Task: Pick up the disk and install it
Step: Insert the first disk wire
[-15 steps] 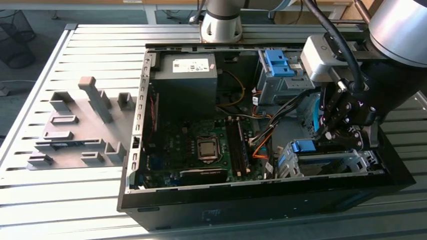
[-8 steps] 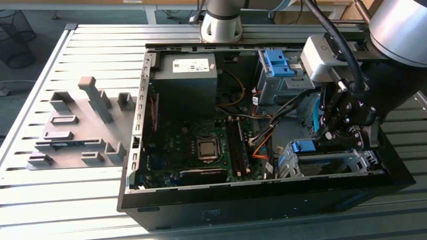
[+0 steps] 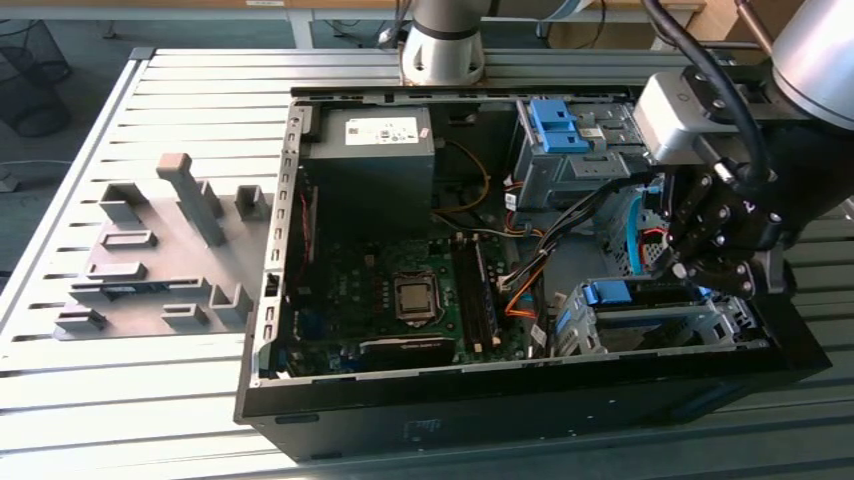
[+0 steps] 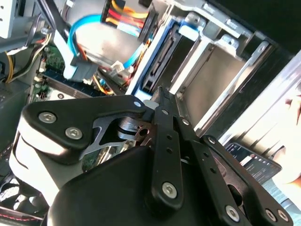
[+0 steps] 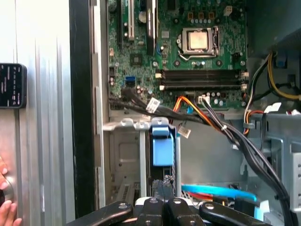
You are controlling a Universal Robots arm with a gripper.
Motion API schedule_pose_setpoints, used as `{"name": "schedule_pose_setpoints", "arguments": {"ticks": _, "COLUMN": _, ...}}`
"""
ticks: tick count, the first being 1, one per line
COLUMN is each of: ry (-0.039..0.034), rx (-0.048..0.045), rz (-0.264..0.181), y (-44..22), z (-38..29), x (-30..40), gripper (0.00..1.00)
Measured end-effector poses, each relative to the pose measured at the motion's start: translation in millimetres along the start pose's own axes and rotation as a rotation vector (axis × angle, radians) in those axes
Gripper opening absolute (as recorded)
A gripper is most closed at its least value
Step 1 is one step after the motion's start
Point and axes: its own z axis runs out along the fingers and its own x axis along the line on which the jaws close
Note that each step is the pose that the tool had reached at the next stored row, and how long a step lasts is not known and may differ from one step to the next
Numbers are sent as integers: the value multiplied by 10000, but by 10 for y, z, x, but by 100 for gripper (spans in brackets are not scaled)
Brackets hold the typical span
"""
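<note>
The disk [image 3: 625,293] stands on edge in a slot of the metal drive cage [image 3: 654,330], at the front corner of the open computer case on the exterior view's right. Its bright blue bracket [image 5: 162,146] caps the edge that faces out. In the second wrist view the disk [image 4: 157,63] is a dark slab with a blue strip along its side. My gripper [image 3: 678,270] hovers just above the cage. Its black fingers [image 5: 162,186] are shut together with nothing between them. Their tips [image 4: 160,96] point at the disk's edge, at or just off it.
The case holds a green motherboard [image 3: 400,290], a grey power supply [image 3: 371,150], a tall blue latch piece [image 3: 554,125] and loose orange, black and blue cables [image 5: 211,117]. A grey fixture with blocks [image 3: 160,250] lies on the slatted table. A person's hand [image 5: 4,207] rests outside the case wall.
</note>
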Motion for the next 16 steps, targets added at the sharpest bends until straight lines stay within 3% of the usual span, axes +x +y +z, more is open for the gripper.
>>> {"name": "schedule_pose_setpoints", "arguments": {"ticks": 7, "ry": 1, "rx": -1, "rz": -37, "y": -86, "z": 9, "x": -43, "gripper": 11}}
{"name": "schedule_pose_setpoints", "arguments": {"ticks": 16, "ry": 0, "rx": -2, "rz": -50, "y": -136, "z": 29, "x": -243, "gripper": 11}}
